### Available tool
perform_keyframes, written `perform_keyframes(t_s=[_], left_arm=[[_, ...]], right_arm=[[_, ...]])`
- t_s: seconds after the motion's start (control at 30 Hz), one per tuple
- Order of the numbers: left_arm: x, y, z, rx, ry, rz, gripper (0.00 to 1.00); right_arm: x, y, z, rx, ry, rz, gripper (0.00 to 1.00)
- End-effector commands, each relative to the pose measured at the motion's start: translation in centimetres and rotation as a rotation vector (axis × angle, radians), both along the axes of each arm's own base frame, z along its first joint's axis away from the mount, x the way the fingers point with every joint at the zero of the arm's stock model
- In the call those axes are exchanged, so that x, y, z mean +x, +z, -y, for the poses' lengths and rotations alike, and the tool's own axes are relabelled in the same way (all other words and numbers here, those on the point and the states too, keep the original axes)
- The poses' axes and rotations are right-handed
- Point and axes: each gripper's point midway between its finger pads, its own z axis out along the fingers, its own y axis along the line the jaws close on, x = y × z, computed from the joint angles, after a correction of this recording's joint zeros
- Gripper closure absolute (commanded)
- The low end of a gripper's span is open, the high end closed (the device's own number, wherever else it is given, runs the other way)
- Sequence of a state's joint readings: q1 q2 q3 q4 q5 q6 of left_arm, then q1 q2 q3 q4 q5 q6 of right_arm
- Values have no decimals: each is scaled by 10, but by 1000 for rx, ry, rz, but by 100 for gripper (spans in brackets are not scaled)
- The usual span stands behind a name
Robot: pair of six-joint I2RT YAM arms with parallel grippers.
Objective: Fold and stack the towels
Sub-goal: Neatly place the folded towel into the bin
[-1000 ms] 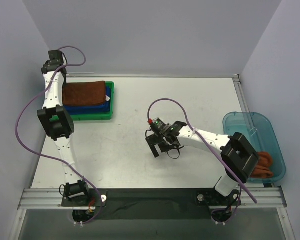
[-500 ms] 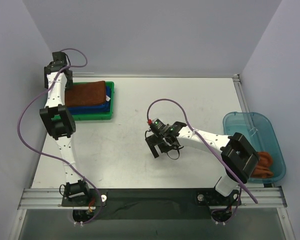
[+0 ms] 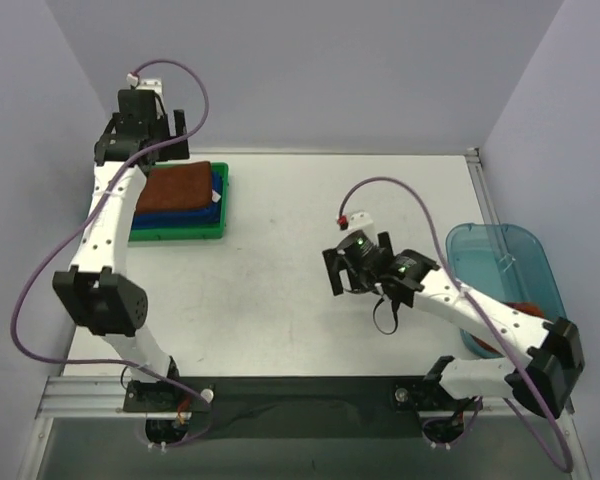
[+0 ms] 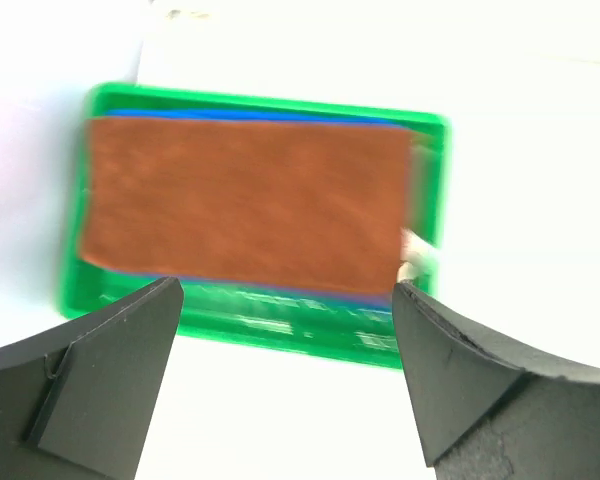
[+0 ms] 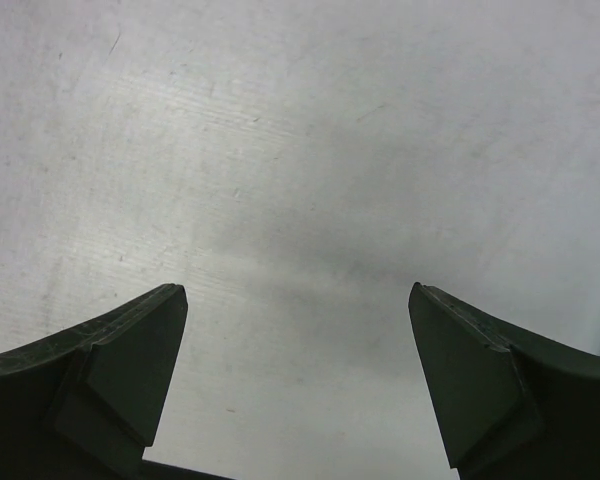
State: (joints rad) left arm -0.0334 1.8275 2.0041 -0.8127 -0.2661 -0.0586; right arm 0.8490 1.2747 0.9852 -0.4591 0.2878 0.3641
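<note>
A folded rust-brown towel lies on top of blue towels in the green tray at the back left. My left gripper hangs open above the tray's far left corner, holding nothing. In the left wrist view the brown towel fills the tray, a blue towel edge shows behind it, and the gripper is well clear of it. My right gripper is open over bare table right of centre. The right wrist view shows only table between the open gripper.
A translucent teal bin stands at the right edge, partly behind my right arm. A patch of rust-coloured cloth shows inside it. A small white tag sticks out at the brown towel's right corner.
My left gripper has opened and risen off the brown towel, swinging right above the tray. My right arm has shifted right, toward the bin, its gripper still open.
</note>
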Motion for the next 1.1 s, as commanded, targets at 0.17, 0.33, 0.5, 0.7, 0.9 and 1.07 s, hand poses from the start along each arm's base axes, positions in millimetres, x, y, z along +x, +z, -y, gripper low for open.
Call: perform_keyframes(t_s=[0.17,0.33,0.5,0.7,0.9,1.07], left_arm=[[-163,76,53,-291,-121,380,3],[-257,81,35,-301,-82,569,3],[-302,49,12,-226,14,544,2],[-345,34,-7,-233,61,661,3],[-357,16,-12,-258,71,738,3],[-356,-6,-15,-295,118,767,2]], right_arm=[[-11,79,91,67,-249,310,0],[-35,115,137,166,-338,478,0],[-53,127,170,200,-364,587,0],[-66,118,194,194,-382,657,0],[-71,111,211,201,-459,707,0],[-75,111,218,240,-489,736,0]])
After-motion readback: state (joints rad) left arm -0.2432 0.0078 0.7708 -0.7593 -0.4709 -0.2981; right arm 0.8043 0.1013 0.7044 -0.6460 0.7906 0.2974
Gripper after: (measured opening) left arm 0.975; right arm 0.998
